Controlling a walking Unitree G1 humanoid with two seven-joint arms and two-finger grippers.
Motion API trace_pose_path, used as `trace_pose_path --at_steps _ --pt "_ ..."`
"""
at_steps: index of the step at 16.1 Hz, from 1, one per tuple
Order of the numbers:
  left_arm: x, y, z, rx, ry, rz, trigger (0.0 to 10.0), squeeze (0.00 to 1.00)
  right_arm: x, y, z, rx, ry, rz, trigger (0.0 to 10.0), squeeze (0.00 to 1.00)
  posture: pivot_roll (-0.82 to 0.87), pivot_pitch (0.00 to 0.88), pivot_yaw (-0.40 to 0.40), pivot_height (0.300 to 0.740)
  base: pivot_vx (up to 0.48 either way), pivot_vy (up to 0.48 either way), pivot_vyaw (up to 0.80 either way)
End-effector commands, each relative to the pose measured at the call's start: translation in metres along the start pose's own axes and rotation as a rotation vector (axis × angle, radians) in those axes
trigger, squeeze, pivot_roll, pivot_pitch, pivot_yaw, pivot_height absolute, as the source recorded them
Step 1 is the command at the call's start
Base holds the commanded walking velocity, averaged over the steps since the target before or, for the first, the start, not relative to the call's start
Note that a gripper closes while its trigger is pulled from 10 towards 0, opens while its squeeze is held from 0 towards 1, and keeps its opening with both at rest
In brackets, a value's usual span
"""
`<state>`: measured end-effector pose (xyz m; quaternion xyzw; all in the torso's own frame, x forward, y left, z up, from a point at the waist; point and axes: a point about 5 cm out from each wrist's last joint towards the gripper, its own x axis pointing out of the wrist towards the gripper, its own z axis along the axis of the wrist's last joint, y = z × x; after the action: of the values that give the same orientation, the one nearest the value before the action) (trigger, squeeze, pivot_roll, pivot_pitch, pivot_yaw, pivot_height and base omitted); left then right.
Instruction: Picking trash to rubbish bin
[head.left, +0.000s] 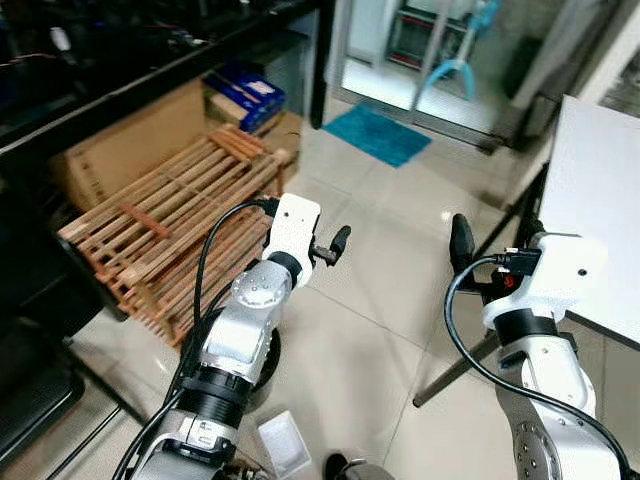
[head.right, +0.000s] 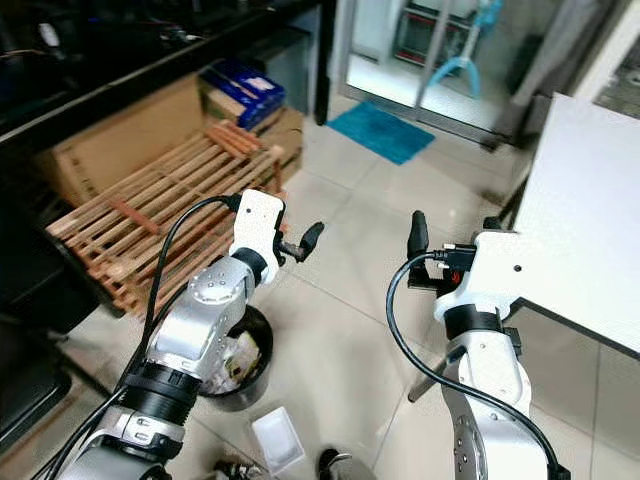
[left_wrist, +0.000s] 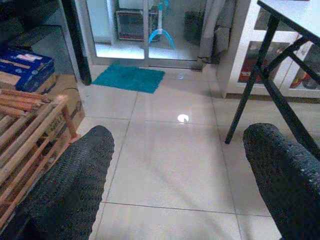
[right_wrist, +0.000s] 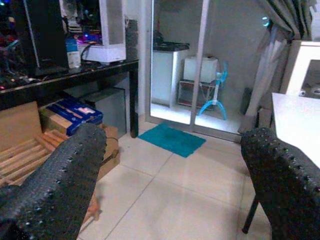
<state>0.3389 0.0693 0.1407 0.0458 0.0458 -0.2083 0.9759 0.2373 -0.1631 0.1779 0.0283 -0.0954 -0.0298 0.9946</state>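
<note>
Your grippers are raised, both spread wide and holding nothing.
The left gripper (left_wrist: 175, 175) and right gripper (right_wrist: 170, 165) hover above tile; the rubbish bin (head.right: 240, 365) below your left arm holds crumpled trash, a white tray (head.right: 277, 438) lying beside it.

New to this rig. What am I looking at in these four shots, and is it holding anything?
A humanoid robot with two silver arms. The two wide pictures come from its head camera, looking down. The other two come from wrist cameras looking along each gripper's black fingers. The left gripper and right gripper are both raised, open and holding nothing. On the tiled floor below sit a dark rubbish bin with trash inside and a small white tray. A wooden rack leans on the left, a white table stands on the right.
</note>
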Motion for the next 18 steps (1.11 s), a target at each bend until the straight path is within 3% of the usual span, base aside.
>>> trace_pose_path --at_steps 1,15,18 --pt "0.0028 -0.0033 0.0019 -0.011 0.006 -0.022 10.0 0.0 -0.0012 -0.0031 0.005 -0.007 -0.008 -0.014 10.0 0.0 0.11 0.08 -0.058 0.74 0.0 0.0 -0.79" --pt "0.0021 -0.0064 -0.0016 -0.031 0.022 -0.067 10.0 0.0 -0.0021 -0.0029 0.003 -0.014 0.006 -0.015 10.0 0.0 0.1 0.081 -0.054 0.74 0.0 0.0 -0.79" --pt "0.0028 -0.0068 -0.0034 -0.026 0.029 -0.069 10.0 0.0 -0.0023 -0.0026 0.003 -0.012 0.001 -0.013 10.0 0.0 0.1 0.081 -0.05 0.74 0.0 0.0 0.0"
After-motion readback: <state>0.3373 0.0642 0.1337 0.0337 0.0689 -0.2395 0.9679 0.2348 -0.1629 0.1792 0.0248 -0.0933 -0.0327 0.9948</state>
